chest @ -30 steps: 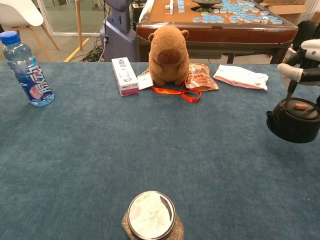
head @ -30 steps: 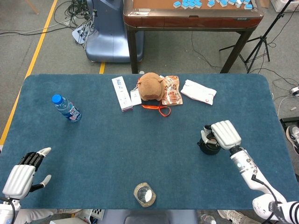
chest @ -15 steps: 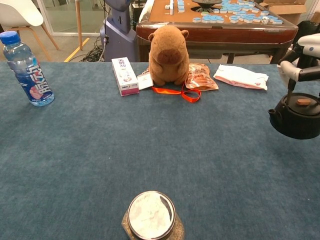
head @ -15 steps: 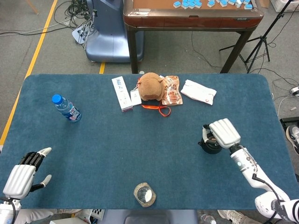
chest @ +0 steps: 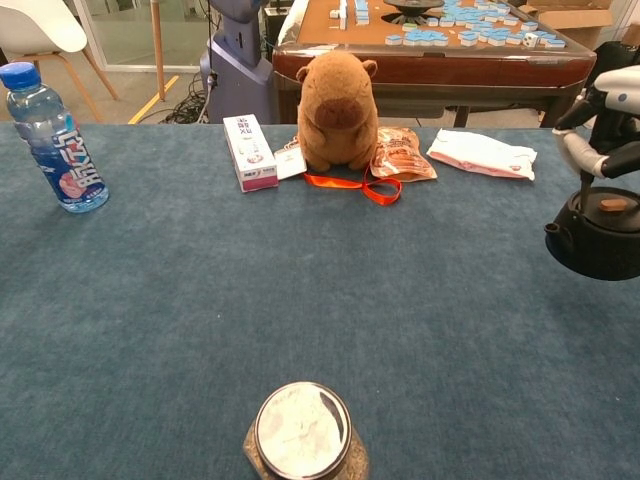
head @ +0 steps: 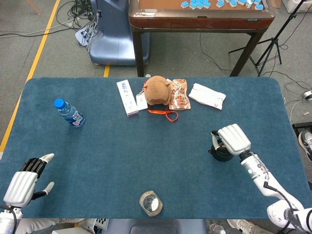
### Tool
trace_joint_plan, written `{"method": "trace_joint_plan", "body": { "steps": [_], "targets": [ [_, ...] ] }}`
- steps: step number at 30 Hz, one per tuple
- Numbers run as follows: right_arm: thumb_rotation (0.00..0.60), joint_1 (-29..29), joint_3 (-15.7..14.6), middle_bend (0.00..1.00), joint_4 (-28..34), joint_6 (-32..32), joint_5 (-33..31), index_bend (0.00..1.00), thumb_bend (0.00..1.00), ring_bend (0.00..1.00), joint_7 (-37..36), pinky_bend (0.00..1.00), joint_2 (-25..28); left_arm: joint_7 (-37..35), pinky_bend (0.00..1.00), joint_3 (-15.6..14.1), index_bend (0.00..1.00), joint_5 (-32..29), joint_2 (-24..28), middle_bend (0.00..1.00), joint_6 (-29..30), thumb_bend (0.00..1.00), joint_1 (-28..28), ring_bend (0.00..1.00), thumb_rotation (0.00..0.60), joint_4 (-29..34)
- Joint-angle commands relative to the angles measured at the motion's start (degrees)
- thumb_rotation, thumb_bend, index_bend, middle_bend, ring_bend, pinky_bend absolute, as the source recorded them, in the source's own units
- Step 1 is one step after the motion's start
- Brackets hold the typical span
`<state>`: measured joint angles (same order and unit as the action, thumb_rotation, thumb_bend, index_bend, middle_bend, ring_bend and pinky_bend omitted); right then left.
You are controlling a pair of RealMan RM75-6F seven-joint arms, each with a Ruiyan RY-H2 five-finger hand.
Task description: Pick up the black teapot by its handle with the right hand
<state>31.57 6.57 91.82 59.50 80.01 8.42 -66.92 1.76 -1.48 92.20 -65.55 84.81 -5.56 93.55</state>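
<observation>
From the head view, the white right hand [head: 233, 139] sits right over the round black teapot [head: 220, 153] near the blue felt table's [head: 146, 161] right side, covering most of it. In the chest view the fingers [chest: 580, 148] curl round the thin wire handle above the pot's lid, though the frame edge cuts off most of the hand, so the firmness of that grip is hard to judge.

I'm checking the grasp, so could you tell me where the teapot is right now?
The teapot is at the table's right side in both views, directly under the right hand, whose fingers grip its handle, well clear of the white packet.
</observation>
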Motion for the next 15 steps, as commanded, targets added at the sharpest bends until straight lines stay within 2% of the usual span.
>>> {"method": "trace_joint_plan", "body": {
  "steps": [1, 15],
  "targets": [
    [0.6, -0.08, -0.15, 0.97, -0.43, 0.67, 0.85, 0.64, 0.71, 0.76, -0.38, 0.68, -0.27, -0.1, 0.13, 0.01, 0.12, -0.05, -0.08, 0.17, 0.04, 0.26, 0.03, 0.17, 0.6, -0.12],
    [0.6, -0.62, -1.06, 0.97, -2.14, 4.72, 5.1, 0.64, 0.71, 0.75, 2.04, 0.68, -3.02, -0.28, 0.13, 0.23, 0.12, -0.11, -0.79, 0.17, 0.57, 0.26, 0.15, 0.18, 0.6, -0.94]
  ]
}}
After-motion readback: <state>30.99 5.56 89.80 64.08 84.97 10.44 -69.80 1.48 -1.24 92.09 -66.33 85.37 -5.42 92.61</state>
